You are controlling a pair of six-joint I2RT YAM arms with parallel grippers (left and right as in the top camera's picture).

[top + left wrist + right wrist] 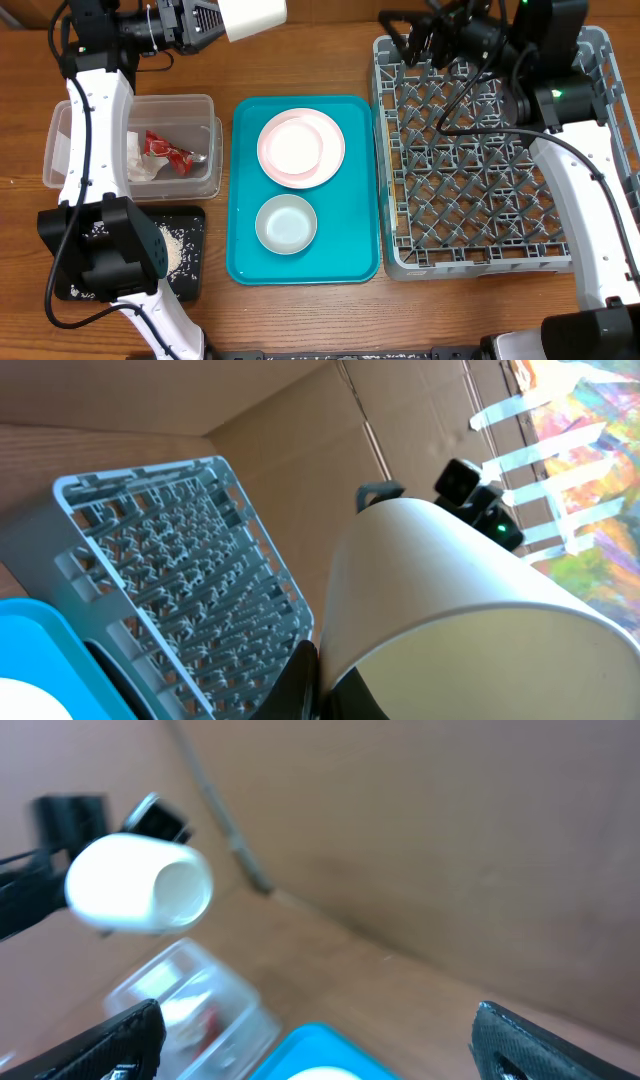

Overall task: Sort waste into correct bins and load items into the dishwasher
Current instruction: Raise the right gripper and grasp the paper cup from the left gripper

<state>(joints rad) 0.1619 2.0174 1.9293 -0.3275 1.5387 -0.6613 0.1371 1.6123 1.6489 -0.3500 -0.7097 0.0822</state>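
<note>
Currently held: white cup [252, 15], lying sideways in the air, mouth to the left, past the far edge of the teal tray [240, 200]
left gripper [218, 22]: clenched on the cup's rim
right gripper [398, 40]: jaws spread wide, nothing in them, over the far left corner of the dish rack [480, 268], facing the cup
Rack load: no dishes in it that I can see
Waiting: pink plate [328, 165] with the smaller pink dish [292, 145] on it, grey bowl [286, 222] nearer, all on the teal tray
Waste: red wrapper [165, 150] and napkin [140, 165] in the clear tub [200, 110], left; rice grains [172, 250] on the black tray [192, 215], near left
Risk, grip: I judge the hold is at one end only, so the cup could pivot or slip and land on the plates
Risk, handover: if I pass it across, the fingers could clash, or the right jaws could catch the base off-centre and knock it loose
Risk, placing: set crooked on the pegs, it could tip
Writing: none I can read; my left arm covers much of the tub and I can't make out a label
</note>
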